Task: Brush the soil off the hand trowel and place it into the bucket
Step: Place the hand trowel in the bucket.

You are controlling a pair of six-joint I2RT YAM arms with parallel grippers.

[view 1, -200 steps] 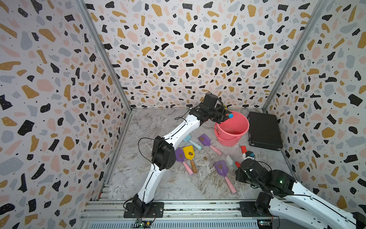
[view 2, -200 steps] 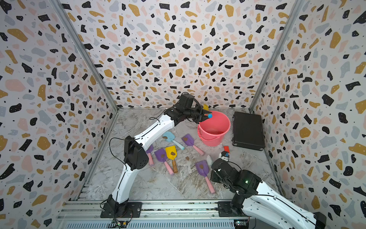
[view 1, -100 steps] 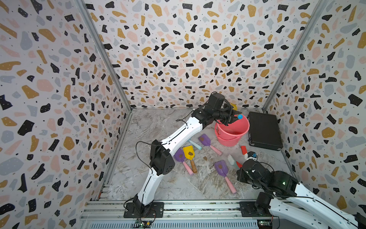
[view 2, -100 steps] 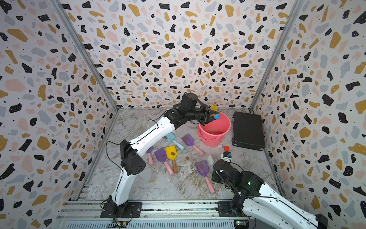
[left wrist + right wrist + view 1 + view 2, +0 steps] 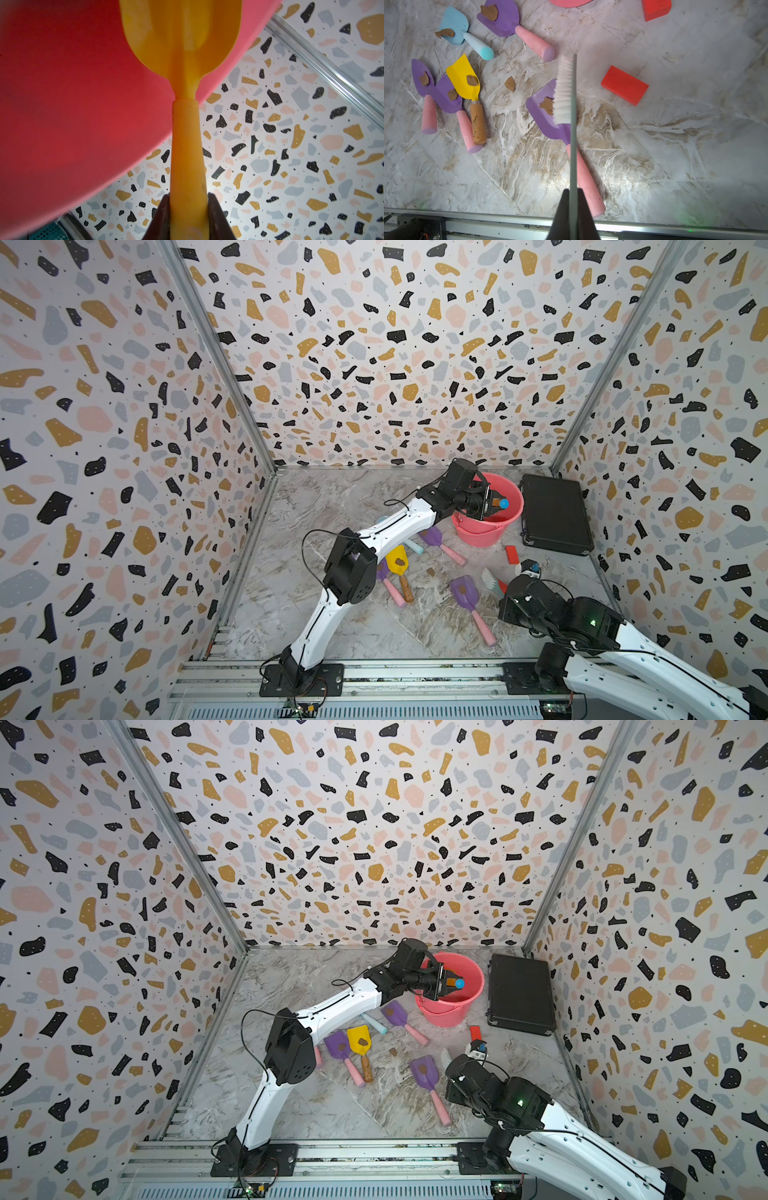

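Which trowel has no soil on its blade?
The yellow trowel in the left gripper, at the bucket: its visible blade face is clean. Each other trowel, lying on the table, carries a brown soil blob.

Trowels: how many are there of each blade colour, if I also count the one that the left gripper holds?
Purple trowels: 4
Yellow trowels: 2, one of them in the left gripper
Light-blue trowel: 1
Total: 7
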